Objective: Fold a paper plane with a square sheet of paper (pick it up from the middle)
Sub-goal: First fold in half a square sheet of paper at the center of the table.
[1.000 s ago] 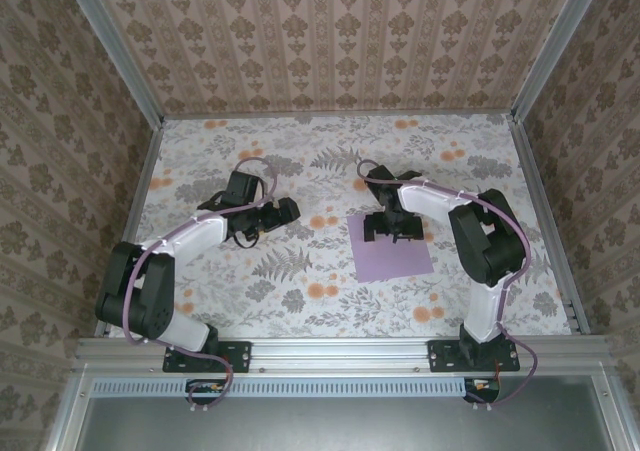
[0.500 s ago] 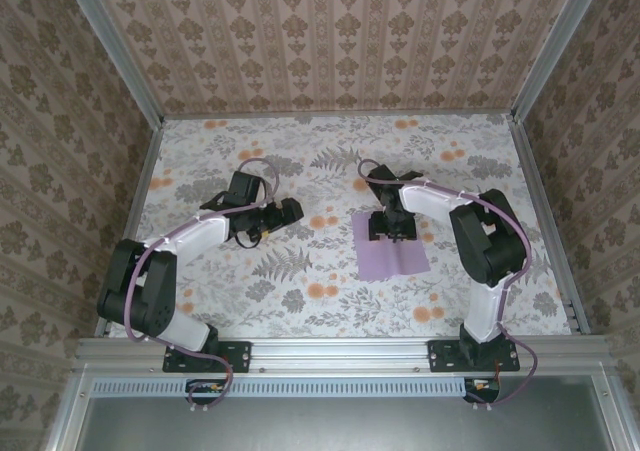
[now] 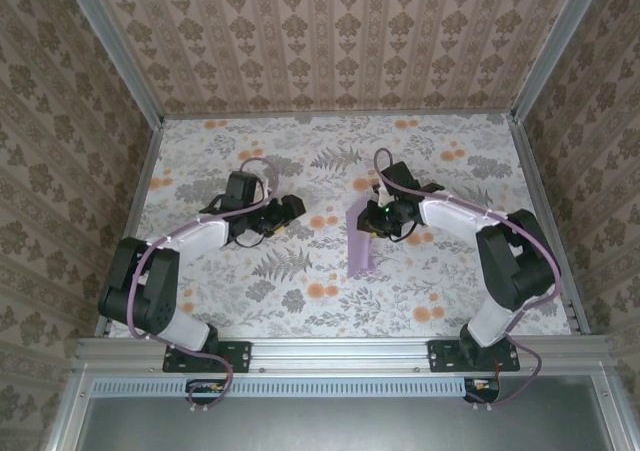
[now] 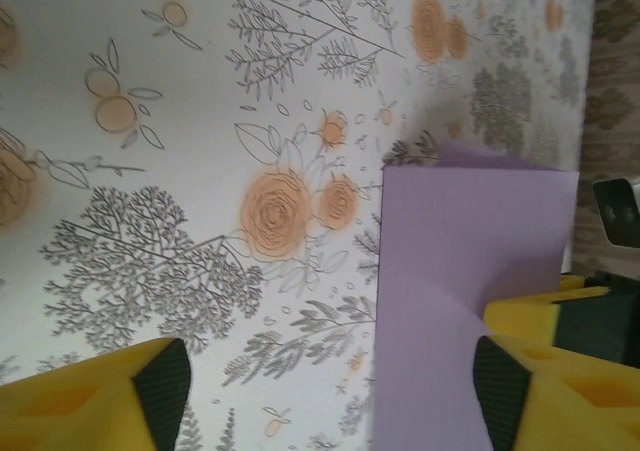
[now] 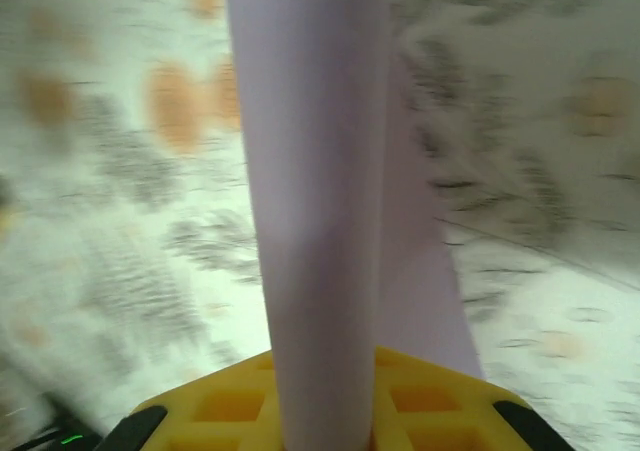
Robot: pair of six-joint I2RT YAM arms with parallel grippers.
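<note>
No readable text, labels or numbers appear anywhere.

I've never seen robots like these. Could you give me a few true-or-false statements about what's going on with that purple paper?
1. The right gripper is shut on the square sheet of paper. True.
2. The paper lies flat on the table. False: it hangs bent from the right gripper.
3. The left gripper grips the paper too. False: it is open, apart from the paper.
4. The table has a floral print. True.
</note>
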